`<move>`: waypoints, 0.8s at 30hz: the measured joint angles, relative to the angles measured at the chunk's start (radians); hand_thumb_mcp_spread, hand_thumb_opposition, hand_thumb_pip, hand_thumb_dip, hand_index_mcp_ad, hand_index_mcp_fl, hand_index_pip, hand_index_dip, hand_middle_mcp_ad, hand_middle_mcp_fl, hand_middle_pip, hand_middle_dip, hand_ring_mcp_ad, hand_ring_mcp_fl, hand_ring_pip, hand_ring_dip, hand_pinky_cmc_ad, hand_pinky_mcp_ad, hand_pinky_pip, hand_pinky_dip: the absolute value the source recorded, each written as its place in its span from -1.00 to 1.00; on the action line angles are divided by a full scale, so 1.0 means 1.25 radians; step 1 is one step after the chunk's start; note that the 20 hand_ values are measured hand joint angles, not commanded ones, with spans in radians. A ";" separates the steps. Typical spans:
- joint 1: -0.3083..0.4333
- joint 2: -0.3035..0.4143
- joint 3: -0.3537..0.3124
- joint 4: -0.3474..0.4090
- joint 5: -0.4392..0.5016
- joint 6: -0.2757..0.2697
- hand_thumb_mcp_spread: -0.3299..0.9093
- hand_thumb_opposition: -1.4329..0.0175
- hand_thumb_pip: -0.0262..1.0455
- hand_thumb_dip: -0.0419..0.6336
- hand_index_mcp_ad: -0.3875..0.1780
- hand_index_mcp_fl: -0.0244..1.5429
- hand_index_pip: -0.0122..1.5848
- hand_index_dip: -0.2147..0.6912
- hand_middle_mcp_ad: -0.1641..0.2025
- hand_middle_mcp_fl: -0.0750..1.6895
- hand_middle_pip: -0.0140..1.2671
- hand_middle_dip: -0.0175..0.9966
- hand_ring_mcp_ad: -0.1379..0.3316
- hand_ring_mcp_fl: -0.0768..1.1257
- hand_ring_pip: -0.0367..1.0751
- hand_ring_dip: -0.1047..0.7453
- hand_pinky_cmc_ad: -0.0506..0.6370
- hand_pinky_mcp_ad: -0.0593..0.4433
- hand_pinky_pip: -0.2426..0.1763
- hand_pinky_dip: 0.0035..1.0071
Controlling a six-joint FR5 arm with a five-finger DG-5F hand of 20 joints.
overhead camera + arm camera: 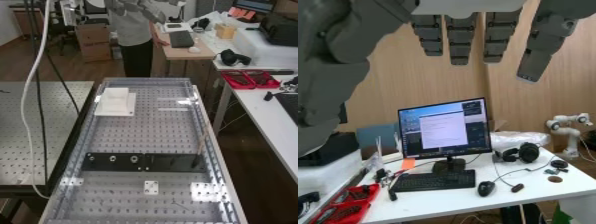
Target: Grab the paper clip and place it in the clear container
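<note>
The hand (138, 7) is at the top edge of the high view, raised beyond the bench's far end and well away from the things on it. In the wrist view, the hand (461, 39) has its fingers straight and spread, with nothing between them and the thumb. Pale glints toward the bench's far right look like edges of a clear container (173, 109), though its outline is hard to make out. A thin line on the near part of the bench may be the paper clip (179, 204); I cannot tell for certain.
A white stepped block (116, 102) stands at the bench's far left. Black plates (120, 161) with small metal rings cross the middle, and a thin stick (201, 144) leans at their right end. A small white plate (151, 187) lies nearer. Cables hang at the left.
</note>
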 joint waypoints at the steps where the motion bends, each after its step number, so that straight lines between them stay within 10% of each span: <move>1: 0.000 0.000 -0.002 0.002 0.000 0.002 -0.08 0.06 -0.30 -0.76 0.35 -0.94 -0.89 -0.50 0.31 -0.90 -0.76 -0.64 0.25 -0.88 -0.73 -0.55 0.20 0.47 -0.20 0.05; 24: -0.039 -0.078 -0.096 0.086 0.037 0.069 -0.02 -0.02 -0.06 -0.52 0.35 -0.94 -0.88 -0.51 0.31 -0.91 -0.76 -0.62 0.26 -0.87 -0.70 -0.55 0.24 0.49 -0.33 0.09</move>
